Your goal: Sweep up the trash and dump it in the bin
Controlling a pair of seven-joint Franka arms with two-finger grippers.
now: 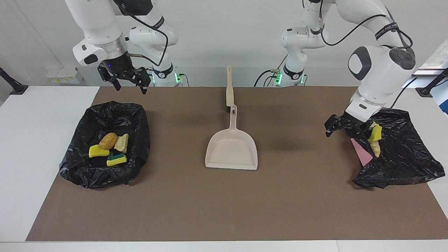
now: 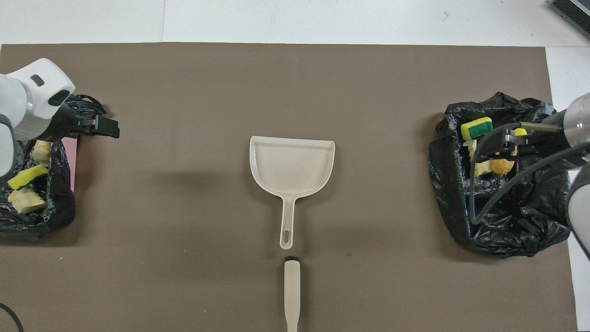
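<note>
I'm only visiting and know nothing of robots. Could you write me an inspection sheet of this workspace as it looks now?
Surface: brown mat on a white table; no scraps loose on it.
Job's things: dustpan mid-mat, empty; brush nearer the robots, at its handle end. Trash lies in the black-lined bin at the right arm's end; more scraps on a black bag at the left arm's end.
Clutter: pink sheet at the bag's edge.
End effectors: left end effector open, empty, over the bag's edge; right end effector open, empty, waiting above the bin.
Cables: black leads along both arms.
Surroundings: white wall, socket box.
</note>
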